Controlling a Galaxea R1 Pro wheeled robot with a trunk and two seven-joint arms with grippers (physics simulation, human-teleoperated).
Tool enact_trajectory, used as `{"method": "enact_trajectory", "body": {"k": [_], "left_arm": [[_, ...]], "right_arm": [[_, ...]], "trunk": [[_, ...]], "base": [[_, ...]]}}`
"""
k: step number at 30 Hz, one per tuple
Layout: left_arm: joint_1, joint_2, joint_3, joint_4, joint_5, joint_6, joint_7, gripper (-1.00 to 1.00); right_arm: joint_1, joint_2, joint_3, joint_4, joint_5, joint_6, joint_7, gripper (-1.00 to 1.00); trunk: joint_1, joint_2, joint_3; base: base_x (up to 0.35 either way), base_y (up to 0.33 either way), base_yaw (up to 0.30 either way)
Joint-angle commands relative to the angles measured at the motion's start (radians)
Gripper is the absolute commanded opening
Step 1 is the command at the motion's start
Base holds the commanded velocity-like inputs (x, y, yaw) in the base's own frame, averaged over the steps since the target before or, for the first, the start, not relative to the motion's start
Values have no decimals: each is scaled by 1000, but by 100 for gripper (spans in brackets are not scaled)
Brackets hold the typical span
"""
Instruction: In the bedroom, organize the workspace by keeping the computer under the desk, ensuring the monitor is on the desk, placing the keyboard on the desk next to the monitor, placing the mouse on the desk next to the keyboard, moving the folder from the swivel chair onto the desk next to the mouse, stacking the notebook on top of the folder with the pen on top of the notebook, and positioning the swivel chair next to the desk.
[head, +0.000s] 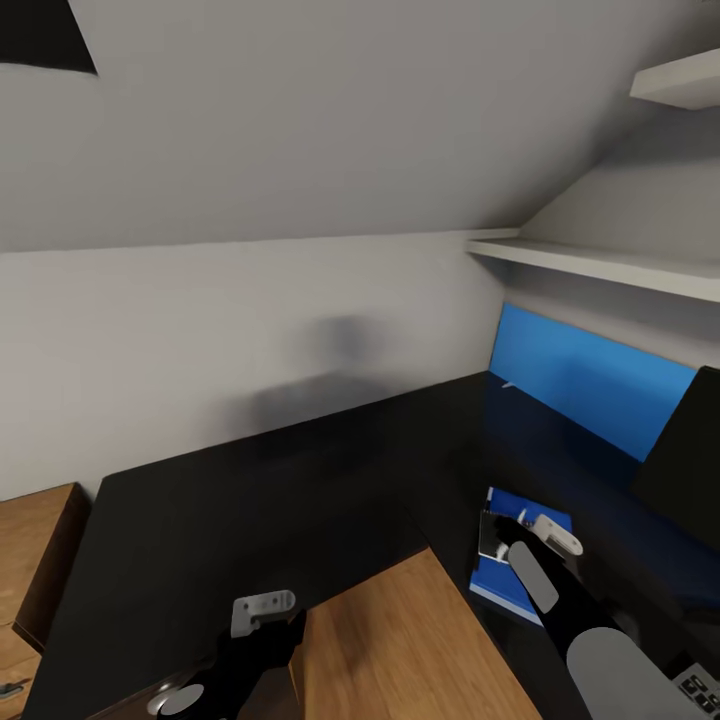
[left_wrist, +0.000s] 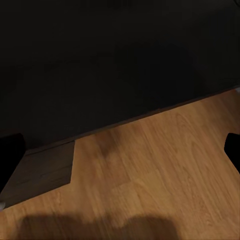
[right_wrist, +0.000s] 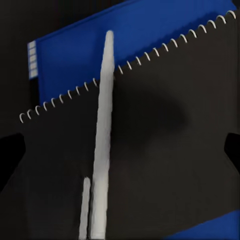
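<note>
On the glossy black desk (head: 250, 520) lies the blue folder (head: 515, 585), at its right wing. A black spiral-bound notebook (right_wrist: 165, 145) rests on the folder (right_wrist: 145, 35), and the white pen (right_wrist: 104, 135) lies on the notebook. My right gripper (head: 525, 525) hovers directly over this stack; its fingers (right_wrist: 11, 152) stand wide apart on either side of the pen, touching nothing. My left gripper (head: 265, 610) hangs open near the desk's inner edge, above the wooden floor (left_wrist: 150, 175). The monitor (head: 690, 455) shows as a dark panel at the right edge. A corner of the keyboard (head: 700, 688) peeks in at the bottom right.
A light wooden counter with drawers (head: 30, 560) stands left of the desk. White shelves (head: 600, 262) run along the right wall under the sloped ceiling. A blue panel (head: 590, 380) sits against that wall behind the desk. Wooden floor (head: 400, 650) fills the desk's inner corner.
</note>
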Motion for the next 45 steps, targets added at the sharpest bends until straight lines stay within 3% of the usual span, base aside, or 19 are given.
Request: {"method": "enact_trajectory", "body": {"k": [1, 4, 9, 17, 26, 31, 32, 34, 36, 43, 45], "left_arm": [[0, 0, -1, -2, 11, 3, 9, 100], [0, 0, -1, -2, 11, 3, 9, 100], [0, 0, -2, -2, 8, 4, 9, 100], [0, 0, -1, -2, 8, 5, 9, 100], [0, 0, -1, -2, 8, 5, 10, 100], [0, 0, 0, -2, 8, 5, 10, 100], [0, 1, 0, -2, 8, 5, 10, 100], [0, 1, 1, -2, 8, 5, 10, 100], [0, 1, 4, -2, 8, 5, 9, 100], [0, 1, 9, -2, 8, 5, 10, 100], [0, 1, 38, 2, 6, 5, 12, 100]], "right_arm": [[0, -1, 3, -3, -3, 6, -6, 100], [0, -1, 3, -15, -3, 6, -6, 100], [2, 5, 10, -114, 0, 8, -12, 100], [3, 19, 87, -141, 14, 13, -15, 100], [5, 62, 116, -142, 16, 15, -15, 100], [6, 81, 191, -142, 17, 14, -13, 100], [6, 85, 235, -142, 17, 12, -13, 100], [6, 89, 280, -142, 17, 11, -13, 100], [6, 100, 365, -142, 16, 9, -13, 100], [6, 116, 411, -142, 16, 8, -12, 100], [6, 129, 426, -142, 15, 9, -9, 100]], "trunk": [[-4, 6, 2], [-15, 27, 12], [-34, 62, 27], [-65, 118, 52], [-100, 181, 81], [-119, 216, 96], [-123, 223, 99], [-130, 237, 106], [-138, 251, 112], [-165, 300, 134], [-172, 314, 140]], "base": [[0, 0, 0], [0, 0, 0], [0, 0, 0], [-37, 0, 0], [-286, 0, 0], [-328, 0, 0], [-333, 0, 0], [-334, 0, 0], [-336, 0, 0], [-208, 0, 0], [-20, 0, 0]]}}
